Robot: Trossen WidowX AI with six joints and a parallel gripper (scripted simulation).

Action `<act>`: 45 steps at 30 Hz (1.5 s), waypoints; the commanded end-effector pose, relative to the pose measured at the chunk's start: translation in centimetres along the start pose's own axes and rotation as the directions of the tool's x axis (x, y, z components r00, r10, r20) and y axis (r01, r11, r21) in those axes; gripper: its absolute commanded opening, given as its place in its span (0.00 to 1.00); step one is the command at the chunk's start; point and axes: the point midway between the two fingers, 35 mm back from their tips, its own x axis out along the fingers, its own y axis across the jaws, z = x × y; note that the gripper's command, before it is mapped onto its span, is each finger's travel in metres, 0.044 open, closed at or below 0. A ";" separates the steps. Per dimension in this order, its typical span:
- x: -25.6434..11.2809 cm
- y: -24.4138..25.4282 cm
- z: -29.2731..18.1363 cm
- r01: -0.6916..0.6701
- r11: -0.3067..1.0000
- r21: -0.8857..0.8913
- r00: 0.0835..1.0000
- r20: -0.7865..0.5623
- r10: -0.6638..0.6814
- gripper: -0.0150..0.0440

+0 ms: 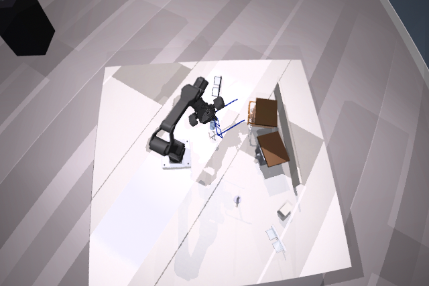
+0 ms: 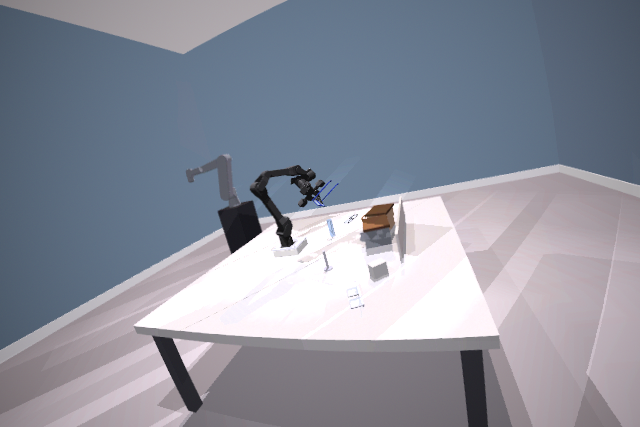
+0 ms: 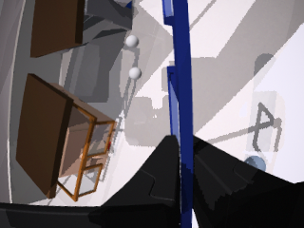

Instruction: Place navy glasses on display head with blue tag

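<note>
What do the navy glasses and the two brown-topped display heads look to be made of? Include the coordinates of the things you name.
Navy glasses (image 1: 231, 127) (image 3: 184, 95): probably plastic, smooth and slightly glossy; the frame is one even blue with darker shaded edges. Painted metal is possible.
Brown tops of the display heads (image 1: 266, 112) (image 1: 273, 149): perhaps painted wood or plastic, matte; flat, plain faces with no visible grain.

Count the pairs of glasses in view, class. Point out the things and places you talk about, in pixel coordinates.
4: navy glasses (image 1: 232, 127) (image 2: 330, 191) (image 3: 184, 95) in the end effector (image 1: 215, 117) (image 2: 315, 198) (image 3: 178, 144); orange glasses (image 1: 249, 113) (image 3: 84, 159) on a brown-topped head (image 1: 266, 112) (image 2: 379, 209) (image 3: 43, 138); dark-framed glasses (image 1: 220, 85) (image 2: 351, 218) lying beyond the arm (image 1: 178, 113) (image 2: 271, 205); pale glasses (image 1: 278, 240) (image 2: 354, 298) near the block (image 1: 285, 208) (image 2: 378, 270). Others may be hidden.
</note>
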 end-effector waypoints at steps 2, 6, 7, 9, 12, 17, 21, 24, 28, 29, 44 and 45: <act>-0.8 -0.9 -0.5 -0.051 0.993 0.111 0.998 -0.029 0.054 0.25; -1.4 -1.7 -1.0 -0.081 0.976 0.203 0.994 -0.059 0.094 0.25; -1.5 -1.8 -1.1 -0.087 0.970 0.226 0.992 -0.067 0.104 0.25; -1.8 -2.2 -1.2 -0.097 0.957 0.272 0.989 -0.083 0.124 0.25; -2.1 -2.7 -1.4 -0.105 0.940 0.325 0.984 -0.103 0.146 0.25; -1.9 -2.5 -1.4 -0.094 0.954 0.284 0.988 -0.093 0.125 0.25; -1.9 -2.5 -1.4 -0.094 0.954 0.284 0.988 -0.093 0.125 0.25; -1.9 -2.5 -1.4 -0.094 0.954 0.284 0.988 -0.093 0.125 0.25; -1.9 -2.5 -1.4 -0.094 0.954 0.284 0.988 -0.093 0.125 0.25; -1.9 -2.5 -1.4 -0.094 0.954 0.284 0.988 -0.093 0.125 0.25; -0.7 -2.3 -0.8 -0.038 0.971 0.235 0.997 -0.060 0.054 0.25; -0.5 -2.3 -0.7 -0.027 0.974 0.226 0.998 -0.054 0.040 0.25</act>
